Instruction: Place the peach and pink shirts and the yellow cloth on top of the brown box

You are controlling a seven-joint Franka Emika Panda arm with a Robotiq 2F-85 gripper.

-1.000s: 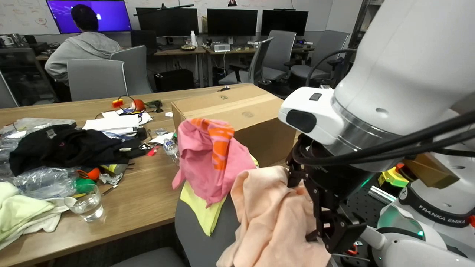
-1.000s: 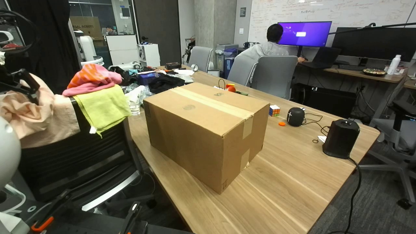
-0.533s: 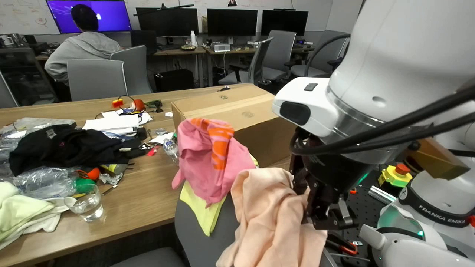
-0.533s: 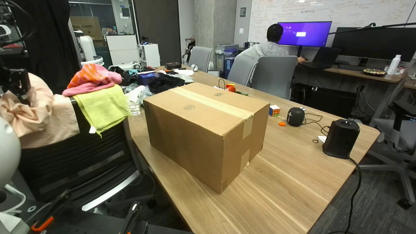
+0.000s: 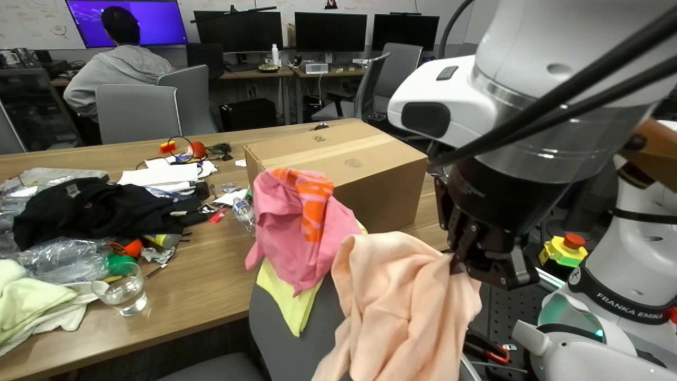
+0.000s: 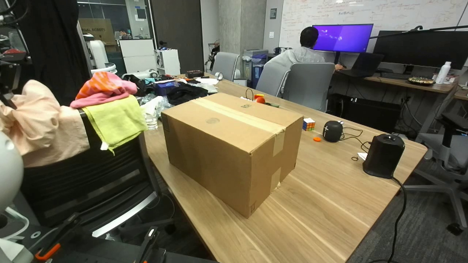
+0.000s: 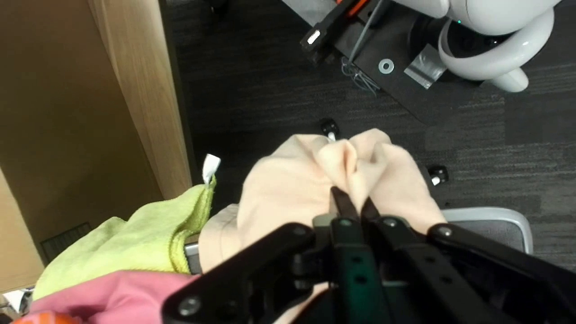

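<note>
The peach shirt (image 5: 396, 312) drapes over a chair back in both exterior views. My gripper (image 7: 352, 192) is shut on a gathered fold of it, the fabric bunched between the fingertips in the wrist view. Left of it the pink shirt (image 5: 280, 233) with its orange patch lies heaped on the same chair back. Under the pink shirt hangs the yellow cloth (image 6: 117, 120), a white tag at its lower corner. The brown box (image 6: 208, 164) stands closed on the table beside the chair, nothing on its flat top. Much of the peach shirt's lower part is cut off by the frames.
The chair back (image 6: 106, 186) stands between the arm and the wooden table (image 6: 318, 204). A water glass (image 5: 124, 291), a black clothing heap (image 5: 100, 211) and a pale greenish fabric (image 5: 31, 301) lie on the table. A speaker (image 6: 332, 130) and a Rubik's cube (image 6: 308, 124) are past the box.
The jaws have gone from open to shut on the peach shirt. The gripper has then risen, drawing the grasped fabric up with it. Pink shirt, yellow cloth and box have not moved.
</note>
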